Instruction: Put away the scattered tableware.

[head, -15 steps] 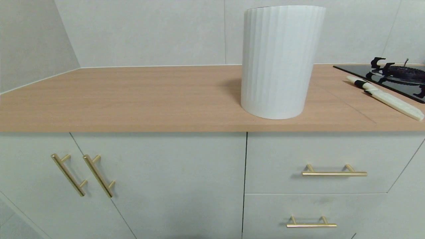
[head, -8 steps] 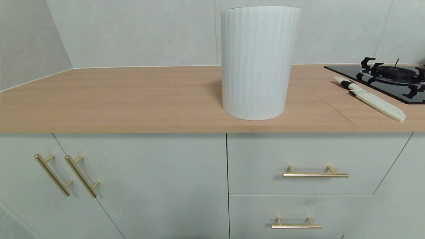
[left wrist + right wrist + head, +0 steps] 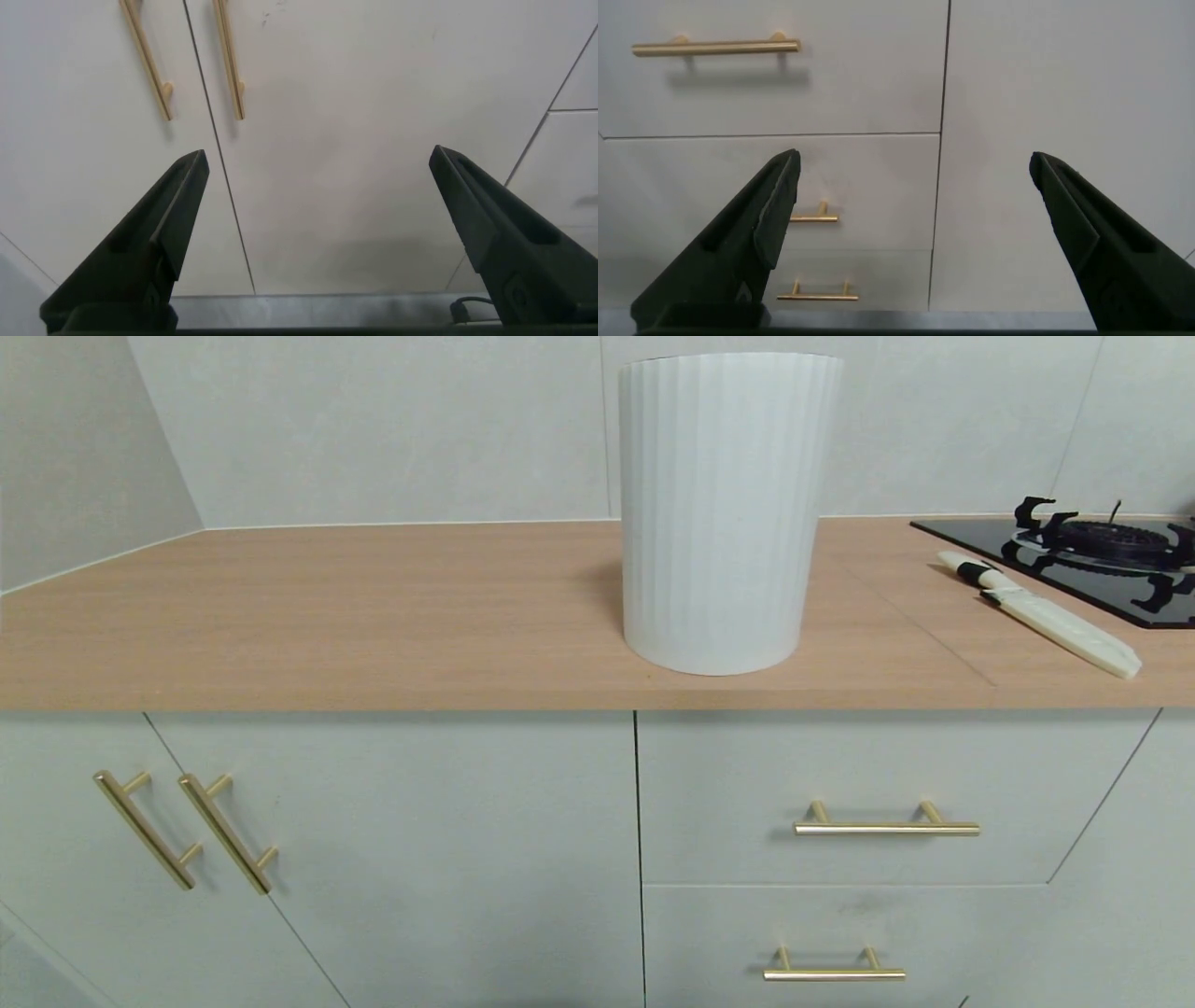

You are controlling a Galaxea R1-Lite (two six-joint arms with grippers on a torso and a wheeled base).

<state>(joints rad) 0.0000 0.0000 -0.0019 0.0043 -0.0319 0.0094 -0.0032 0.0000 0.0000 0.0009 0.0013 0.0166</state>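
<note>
Now my view has settled: left gripper (image 3: 318, 157) and right gripper (image 3: 913, 159) gape empty, the knife (image 3: 1038, 613) waits untouched at three o'clock of the white pot (image 3: 719, 513).

No text, label, brand, number or sign can be read anywhere: the ribbed white container (image 3: 719, 513), the sheathed knife (image 3: 1041, 612), the wooden countertop (image 3: 373, 616) and the cabinet fronts (image 3: 420, 840) all look plain.
</note>
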